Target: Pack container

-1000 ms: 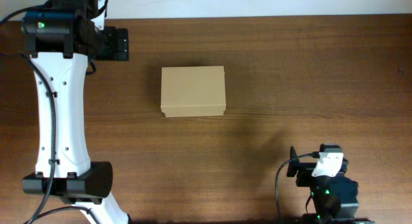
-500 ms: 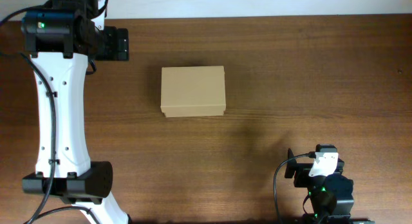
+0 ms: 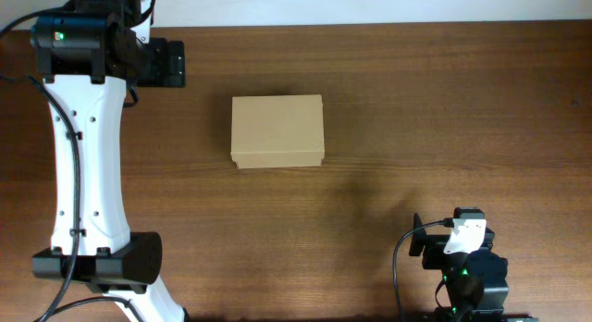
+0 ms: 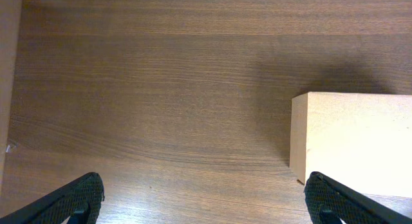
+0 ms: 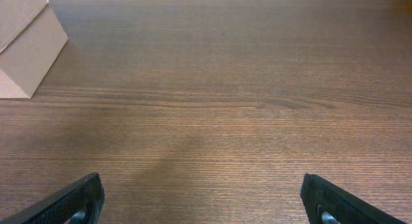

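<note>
The container [image 3: 277, 130] is a plain tan cardboard box lying on the wooden table with its lid down. It also shows at the right edge of the left wrist view [image 4: 354, 143] and in the top left corner of the right wrist view [image 5: 26, 47]. My left gripper [image 4: 206, 205] is open over bare wood, its right fingertip [image 4: 335, 201] in front of the box's near corner. My right gripper [image 5: 206, 205] is open too, well back from the box, with nothing between its fingers.
The white left arm [image 3: 88, 155] runs along the table's left side, its wrist [image 3: 162, 63] at the back left. The right arm [image 3: 467, 266] sits low at the front right with a black cable [image 3: 400, 266] looping beside it.
The right arm has hardly moved. The left arm and the box have not moved.
</note>
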